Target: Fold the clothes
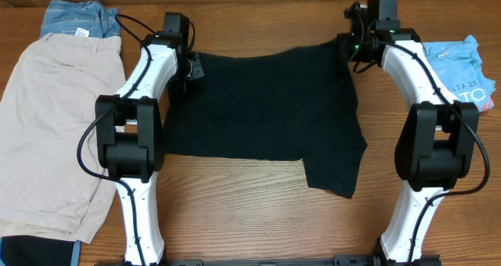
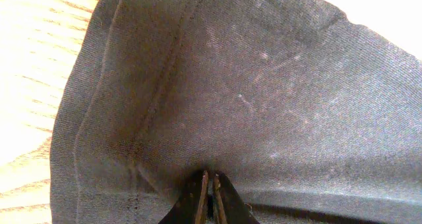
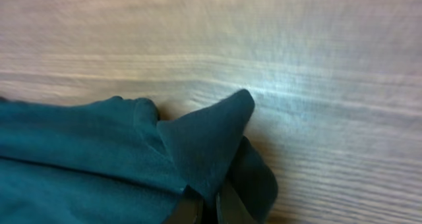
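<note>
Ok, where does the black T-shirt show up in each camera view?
Overhead: black T-shirt spread flat, centre of frame.
Left wrist: black T-shirt fills most of the frame, hem at left, pinched by the left gripper at bottom centre.
Right wrist: black T-shirt lower left, looking teal, corner pinched at the right gripper.
Shared landmark: the wooden table.

The T-shirt (image 1: 258,102) lies spread on the counter (image 1: 235,207), between the two arms. The left hand (image 1: 190,66) is at its far left corner and the right hand (image 1: 348,47) at its far right corner. The shorts (image 1: 55,133) lie left of the left arm, overlapping the denim (image 1: 74,17) behind them. The printed tee (image 1: 466,70) lies right of the right arm.
</note>
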